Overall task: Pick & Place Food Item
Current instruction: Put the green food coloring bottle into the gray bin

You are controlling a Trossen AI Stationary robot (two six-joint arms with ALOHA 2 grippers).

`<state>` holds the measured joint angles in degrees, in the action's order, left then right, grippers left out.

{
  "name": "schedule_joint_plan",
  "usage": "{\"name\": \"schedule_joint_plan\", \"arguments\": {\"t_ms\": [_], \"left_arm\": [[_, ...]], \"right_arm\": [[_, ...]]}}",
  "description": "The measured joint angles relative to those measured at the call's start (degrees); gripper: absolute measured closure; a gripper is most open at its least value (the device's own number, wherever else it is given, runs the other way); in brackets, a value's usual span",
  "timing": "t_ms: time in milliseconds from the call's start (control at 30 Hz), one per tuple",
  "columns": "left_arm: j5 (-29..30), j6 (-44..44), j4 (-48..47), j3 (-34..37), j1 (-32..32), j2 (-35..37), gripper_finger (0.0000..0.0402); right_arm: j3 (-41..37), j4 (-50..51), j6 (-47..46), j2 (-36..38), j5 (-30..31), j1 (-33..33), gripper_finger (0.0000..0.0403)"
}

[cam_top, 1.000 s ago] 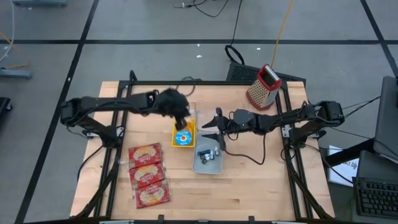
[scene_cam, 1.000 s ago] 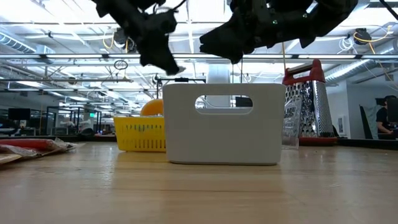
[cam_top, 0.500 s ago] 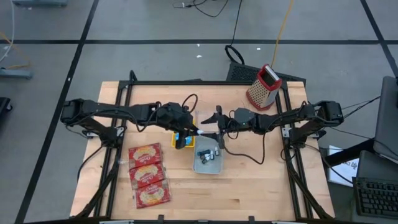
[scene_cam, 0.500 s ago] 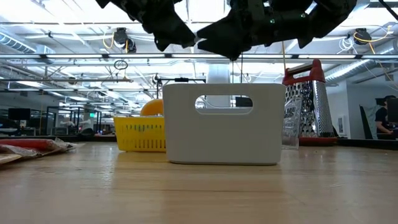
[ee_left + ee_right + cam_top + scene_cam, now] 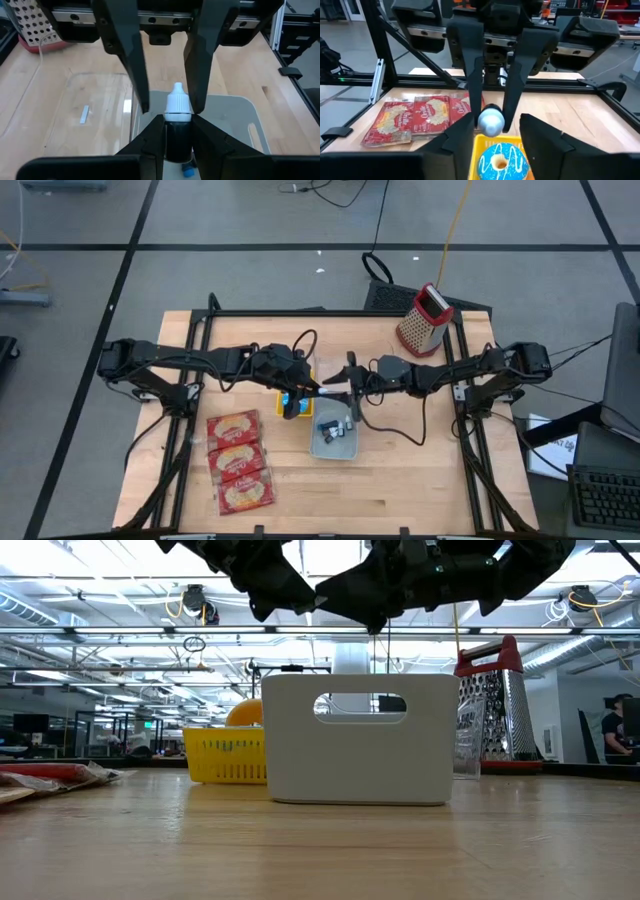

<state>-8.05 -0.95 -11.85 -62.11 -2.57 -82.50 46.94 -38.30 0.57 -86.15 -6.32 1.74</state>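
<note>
Small dark dropper bottle with white cap (image 5: 177, 125) clamped in left gripper (image 5: 176, 132), held above grey plastic bin (image 5: 335, 435) beside yellow basket (image 5: 296, 399). Right gripper (image 5: 492, 134), fingers apart, flanking the cap. Bottle's lower half hidden; bin contents hard to make out.

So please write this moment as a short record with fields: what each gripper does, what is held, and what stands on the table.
left gripper: shut on the small bottle, dark body with white cap, held above the grey bin
right gripper: facing the left one, fingers either side of the bottle's cap, not closed on it
yellow basket: holds a blue-iced doughnut
snack packets: three in a row, front left of table
grater: upright at back right corner
handover: not yet completed
</note>
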Motion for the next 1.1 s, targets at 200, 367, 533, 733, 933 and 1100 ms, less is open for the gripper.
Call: {"name": "schedule_joint_plan", "arguments": {"t_ms": [200,367,533,733,933,1100], "left_arm": [[0.1,0.0,0.0,0.0,0.0,0.0,0.0325],[0.1,0.0,0.0,0.0,0.0,0.0,0.0325],[0.1,0.0,0.0,0.0,0.0,0.0,0.0323],[3.1,-2.0,0.6,0.0,0.1,0.0,0.0288],[5.2,-2.7,0.9,0.0,0.1,0.0,0.0202],[5.2,-2.2,1.0,0.0,0.1,0.4,0.0142]], "right_arm": [[0.0,0.0,0.1,0.0,-0.2,0.0,0.0299],[0.0,0.0,0.1,0.0,-0.3,0.0,0.0335],[0.0,0.0,0.4,0.0,-0.2,0.0,0.0360],[0.0,0.5,0.8,0.0,0.1,0.0,0.0360],[0.0,0.7,0.6,0.1,0.0,0.0,0.0361],[0.0,0.6,0.1,0.1,-3.3,0.0,0.0361]]}}
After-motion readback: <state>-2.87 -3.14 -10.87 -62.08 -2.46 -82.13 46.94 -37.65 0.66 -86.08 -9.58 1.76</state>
